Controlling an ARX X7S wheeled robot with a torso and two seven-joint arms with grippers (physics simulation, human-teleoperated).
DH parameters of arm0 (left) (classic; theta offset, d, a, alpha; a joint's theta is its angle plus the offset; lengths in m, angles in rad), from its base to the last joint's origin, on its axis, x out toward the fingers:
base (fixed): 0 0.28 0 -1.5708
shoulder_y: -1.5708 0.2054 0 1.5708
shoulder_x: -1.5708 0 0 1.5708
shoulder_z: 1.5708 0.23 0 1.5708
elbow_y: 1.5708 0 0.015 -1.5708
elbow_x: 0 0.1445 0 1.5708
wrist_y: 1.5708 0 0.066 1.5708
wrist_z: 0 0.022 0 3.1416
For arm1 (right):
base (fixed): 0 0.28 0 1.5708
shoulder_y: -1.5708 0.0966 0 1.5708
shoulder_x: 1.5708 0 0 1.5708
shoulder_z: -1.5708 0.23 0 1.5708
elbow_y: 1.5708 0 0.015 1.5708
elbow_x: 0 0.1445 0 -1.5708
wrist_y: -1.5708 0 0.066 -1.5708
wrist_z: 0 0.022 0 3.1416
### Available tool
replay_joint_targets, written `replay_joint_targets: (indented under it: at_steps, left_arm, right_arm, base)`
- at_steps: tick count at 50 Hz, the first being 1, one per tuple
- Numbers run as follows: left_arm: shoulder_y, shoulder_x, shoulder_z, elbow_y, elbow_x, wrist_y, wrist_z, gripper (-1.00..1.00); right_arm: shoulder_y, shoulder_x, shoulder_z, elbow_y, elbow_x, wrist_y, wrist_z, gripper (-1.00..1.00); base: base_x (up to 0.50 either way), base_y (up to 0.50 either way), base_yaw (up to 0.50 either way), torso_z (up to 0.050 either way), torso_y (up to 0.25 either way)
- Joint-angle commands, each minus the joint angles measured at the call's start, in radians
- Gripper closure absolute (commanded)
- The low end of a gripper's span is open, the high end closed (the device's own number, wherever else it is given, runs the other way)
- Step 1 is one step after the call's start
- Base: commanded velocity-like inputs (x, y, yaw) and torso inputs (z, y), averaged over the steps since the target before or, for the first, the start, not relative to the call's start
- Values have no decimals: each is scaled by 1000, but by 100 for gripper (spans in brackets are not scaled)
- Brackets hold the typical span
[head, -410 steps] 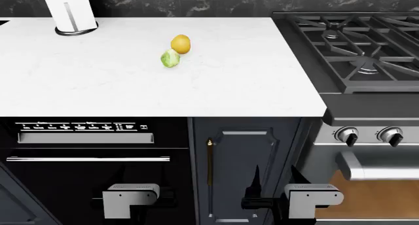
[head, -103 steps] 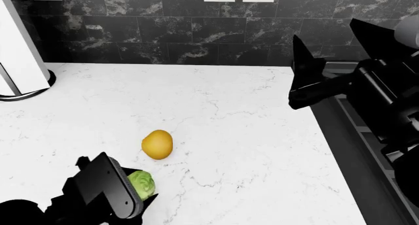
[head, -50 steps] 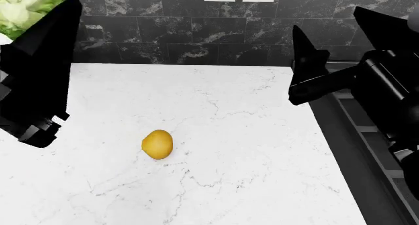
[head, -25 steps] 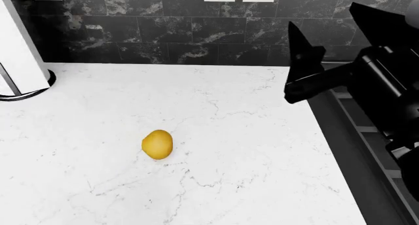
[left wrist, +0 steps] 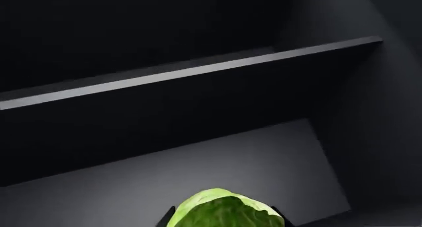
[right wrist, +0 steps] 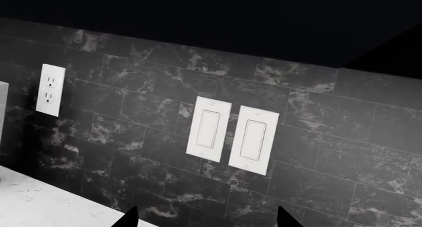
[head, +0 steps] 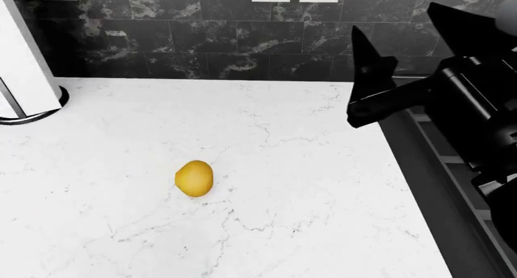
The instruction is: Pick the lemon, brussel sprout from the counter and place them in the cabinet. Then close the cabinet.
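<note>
Now left hand grips brussel sprout inside cabinet.

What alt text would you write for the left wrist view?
The brussel sprout, held in the left gripper, hangs in front of a dark cabinet's grey back panel. A thin grey shelf crosses the interior beyond it; nothing else is visible inside.

Black marble tile wall carries white switch plates.
</note>
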State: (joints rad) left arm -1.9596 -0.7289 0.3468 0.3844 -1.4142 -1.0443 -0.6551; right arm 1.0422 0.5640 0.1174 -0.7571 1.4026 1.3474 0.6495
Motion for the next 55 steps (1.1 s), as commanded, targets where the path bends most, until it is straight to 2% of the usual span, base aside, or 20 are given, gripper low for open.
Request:
replay_joint_targets:
  at_steps: [1, 12, 32, 39, 47, 51, 55]
  left_arm:
    - [-87, 80, 131, -151, 248, 46, 141, 100]
    - [-180, 174, 242, -317, 395, 75, 226, 100]
    - [-189, 216, 349, -616, 619, 262, 369, 100]
    - [-179, 203, 316, -507, 590, 282, 355, 100]
    - [-176, 203, 312, -501, 590, 284, 354, 100]
    - [-200, 251, 338, -668, 625, 321, 426, 100]
    - [-245, 323, 367, -919, 678, 384, 518, 100]
  right_arm:
    - [-10, -3, -22, -1, -24, -19, -11, -100]
    - [-24, 5, -20, -4, -18, -35, -9, -100]
    - [-50, 15, -44, -4, -61, -63, -27, -100]
    - [-91, 19, -75, -15, -126, -82, -55, -100]
    - [-93, 23, -82, -15, -128, -87, -54, -100]
    - [-89, 24, -82, -17, -123, -92, -53, -100]
    - [-102, 24, -82, -23, -128, -102, -58, -100]
  base:
    - [0, 0, 0, 0, 0]
    - [0, 0, 0, 0, 0]
    - [0, 0, 0, 0, 0]
    - [0, 0, 0, 0, 0]
    - [0, 0, 0, 0, 0]
    - [0, 0, 0, 0, 0]
    - [0, 0, 0, 0, 0]
